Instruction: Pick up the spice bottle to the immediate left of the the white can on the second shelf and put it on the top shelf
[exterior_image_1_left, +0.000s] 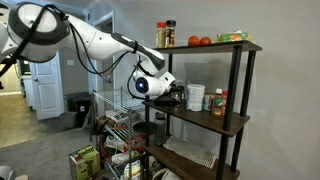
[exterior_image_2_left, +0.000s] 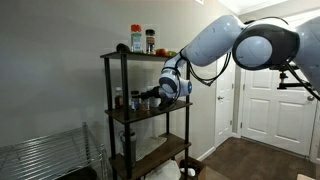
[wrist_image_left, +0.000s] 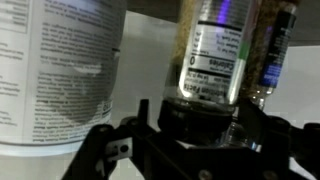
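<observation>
The black tool (wrist_image_left: 195, 128) flanked the dark cap of the small labelled spice bottle (wrist_image_left: 212, 55) (it was not yet clamped). The bottle stood on the dark brown wooden second shelf (exterior_image_1_left: 235, 121), just beside the printed white can (wrist_image_left: 60, 70), with scant room between.

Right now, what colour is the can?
The can is white with dark print; best in wrist view.

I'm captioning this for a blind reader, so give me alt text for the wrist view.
A labelled spice bottle stands close up, straight ahead of the dark gripper at the bottom edge. The white can, covered in small print, fills the left side. The gripper does not yet hold the bottle.
</observation>
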